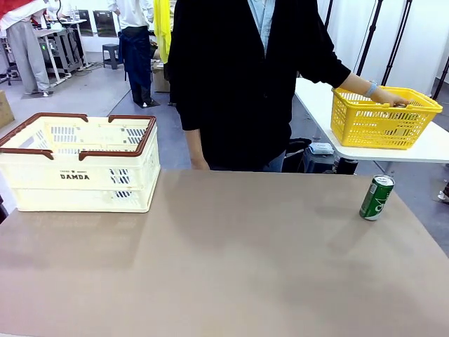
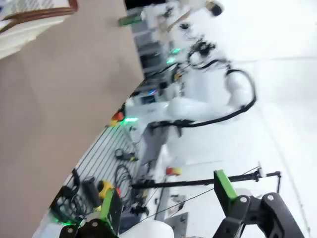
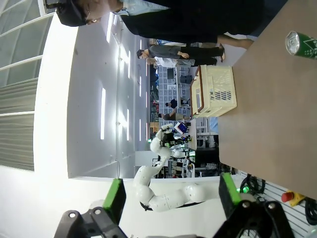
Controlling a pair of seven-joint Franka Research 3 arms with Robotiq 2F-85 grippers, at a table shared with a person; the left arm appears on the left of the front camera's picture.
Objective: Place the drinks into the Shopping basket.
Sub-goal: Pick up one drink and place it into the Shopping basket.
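Drink can [image 1: 377,198] stood upright on bench [image 1: 231,260]; prob. light, thin-walled, slick, so grab mid-body. Left pincer [image 2: 167,191] & right pincer [image 3: 171,189] hung released, empty.

The word "DAMDA" is printed in black capitals on the near wall of the cream-white Shopping basket [image 1: 42,186], seen at the left of the counter [image 1: 245,267]. A line of smaller print set just above it cannot be read. White lettering is carried on the dark green can [image 1: 377,198] at the right, but no word of it can be made out.
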